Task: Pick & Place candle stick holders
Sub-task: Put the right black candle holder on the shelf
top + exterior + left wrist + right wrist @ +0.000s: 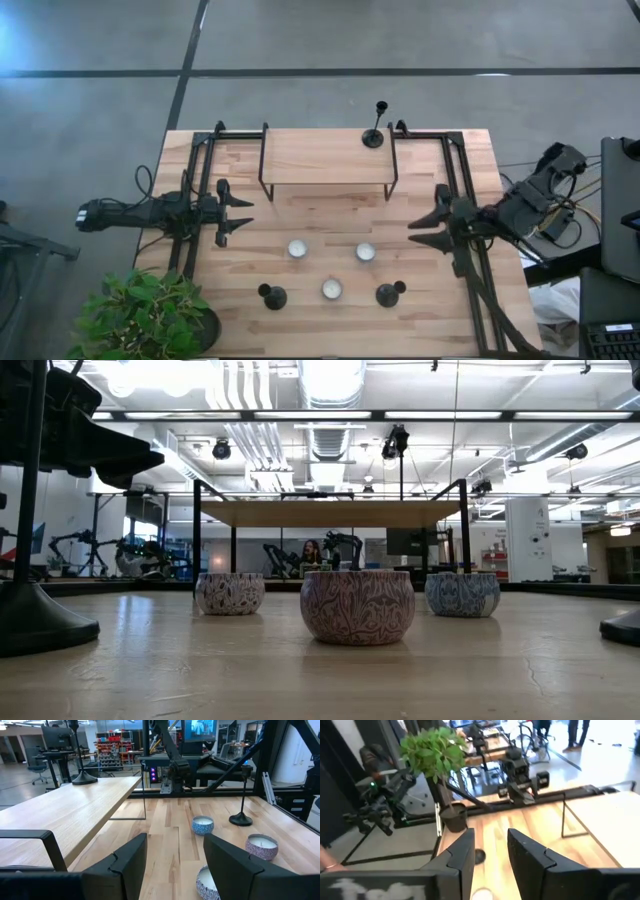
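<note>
Three black candle stick holders show in the high view. One [375, 134] stands by its round base on the raised wooden shelf [325, 156], at the shelf's far right corner. The other two [272, 296] [389, 293] stand on the table near its front edge. My left gripper [250, 214] is open and empty at the table's left, level with the shelf's near edge; its fingers [131, 865] show wide apart. My right gripper [411, 233] is open and empty at the table's right. In the left wrist view the shelf holder [84, 778] and the near right holder [241, 818] show.
Three candles in patterned tins [297, 248] [365, 252] [331, 289] stand on the table between the grippers and the two near holders. A potted plant [150, 315] stands at the near left corner. Black frame rails [205, 190] [460, 190] run along both sides.
</note>
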### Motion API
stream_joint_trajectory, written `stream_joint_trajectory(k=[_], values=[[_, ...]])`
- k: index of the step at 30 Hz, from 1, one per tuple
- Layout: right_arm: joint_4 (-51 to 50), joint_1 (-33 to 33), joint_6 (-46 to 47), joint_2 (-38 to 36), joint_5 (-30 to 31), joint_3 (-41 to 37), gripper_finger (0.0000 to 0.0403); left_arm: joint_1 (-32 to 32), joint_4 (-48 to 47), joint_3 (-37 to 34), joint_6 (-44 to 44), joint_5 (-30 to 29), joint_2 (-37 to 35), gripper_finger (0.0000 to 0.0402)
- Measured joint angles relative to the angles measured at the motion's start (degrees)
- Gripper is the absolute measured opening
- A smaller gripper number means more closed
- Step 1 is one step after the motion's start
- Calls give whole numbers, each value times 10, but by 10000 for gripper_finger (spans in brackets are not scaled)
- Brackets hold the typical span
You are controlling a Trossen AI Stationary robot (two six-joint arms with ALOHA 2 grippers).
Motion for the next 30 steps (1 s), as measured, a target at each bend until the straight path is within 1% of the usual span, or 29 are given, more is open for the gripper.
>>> stream_joint_trajectory(k=[2, 5, 9, 12, 15, 18, 20, 24, 27, 30], values=[[-21, 26, 15, -1, 27, 0, 102, 0, 0, 0, 0, 0, 0, 202], [-42, 57, 29, -1, 49, -1, 95, 0, 0, 0, 0, 0, 0, 202], [-94, 91, 52, -2, 51, -6, 86, 0, 0, 0, 0, 0, 0, 202], [-163, 116, 108, -3, 50, -11, 78, 0, 0, 0, 0, 0, 0, 202], [-195, 146, 159, -8, 51, -31, 70, 0, 0, 0, 0, 0, 0, 202], [-195, 181, 179, -11, 56, -64, 64, 0, 0, 0, 0, 0, 0, 202], [-195, 203, 202, -13, 72, -90, 60, 0, 0, 0, 0, 0, 0, 202], [-187, 251, 267, -12, 124, -148, 53, 0, 0, 0, 0, 0, 0, 202], [-153, 283, 300, -12, 166, -196, 50, 0, 0, 0, 0, 0, 0, 202], [-102, 304, 313, -12, 206, -244, 46, 0, 0, 0, 0, 0, 0, 202]])
